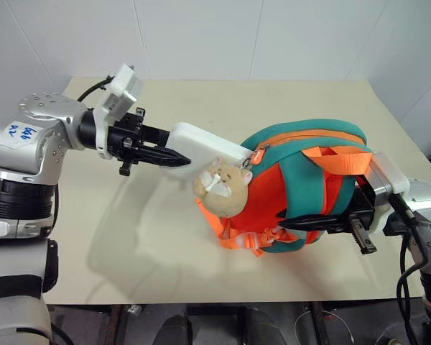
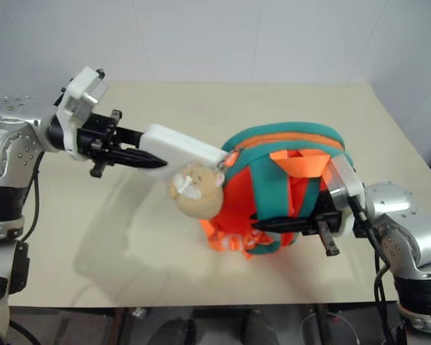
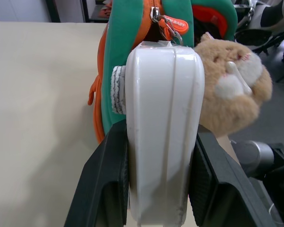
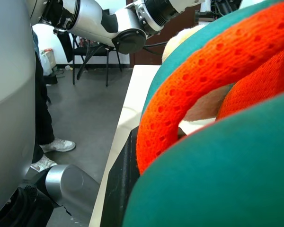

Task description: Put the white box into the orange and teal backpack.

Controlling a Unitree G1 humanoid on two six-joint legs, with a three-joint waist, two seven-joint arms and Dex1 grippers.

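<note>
Left gripper [image 1: 174,157]: I am clamping the white box [image 1: 205,147], its far end touching the zipper

Right gripper [image 1: 291,224]: I am pinching the orange and teal backpack [image 1: 309,187], right of the box

Zipper tag [image 3: 176,24]: lettering only partly readable

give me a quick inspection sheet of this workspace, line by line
surface: beige rectangular table, bare around the bag.
job's things: flat glossy white box, far end at the zip opening of the small teal and orange backpack, not yet inside; tan plush animal charm hangs just below the box.
clutter: nothing seen.
grippers: left claw shut on the white box; right claw shut on the backpack, holding it up off the table.
cables: black cables along the right arm and behind the left wrist.
surroundings: white walls; a person's legs and white shoes on grey floor, chair behind.
</note>
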